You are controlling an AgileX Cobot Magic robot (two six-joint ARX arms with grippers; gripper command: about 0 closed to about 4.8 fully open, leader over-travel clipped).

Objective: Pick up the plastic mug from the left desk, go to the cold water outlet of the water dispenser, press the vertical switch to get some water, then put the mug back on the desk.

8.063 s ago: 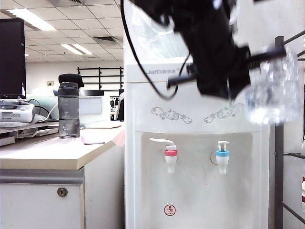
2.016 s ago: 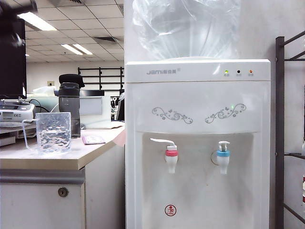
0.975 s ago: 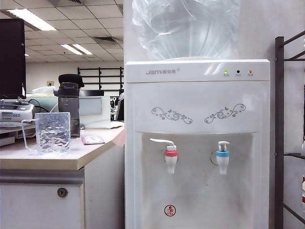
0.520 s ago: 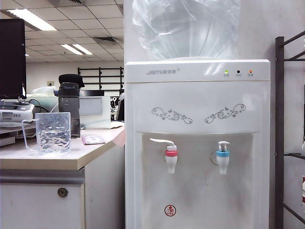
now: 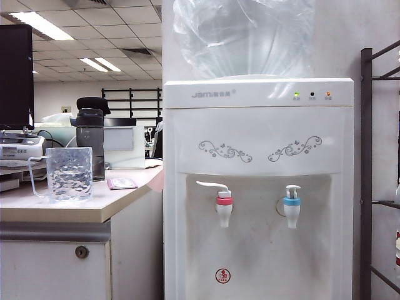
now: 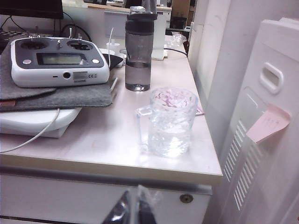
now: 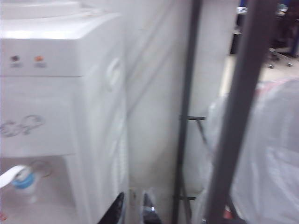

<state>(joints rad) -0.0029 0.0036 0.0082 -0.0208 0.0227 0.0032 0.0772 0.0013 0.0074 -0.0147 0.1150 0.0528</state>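
A: Standing on the left desk (image 5: 69, 209), at the left of the exterior view, is the plastic mug (image 5: 69, 173), upright, with water (image 6: 168, 140) low inside it. Its thin handle is hard to pick out.

B: And the grippers?

A: Neither shows in the exterior view. The left gripper (image 6: 132, 211) is cut off at the bottom edge of its wrist view, below the desk's front; its tips sit nearly together with nothing between them. The right gripper (image 7: 133, 207) is blurred, only its tips showing, a narrow gap between them and nothing held.

B: The taps?

A: On the water dispenser (image 5: 259, 156), centre frame, the cold water outlet (image 5: 291, 209) sits right of the red-collared tap (image 5: 223, 209), its vertical switch (image 5: 292, 189) upright. A black-lidded bottle (image 5: 90, 140) stands behind the mug.
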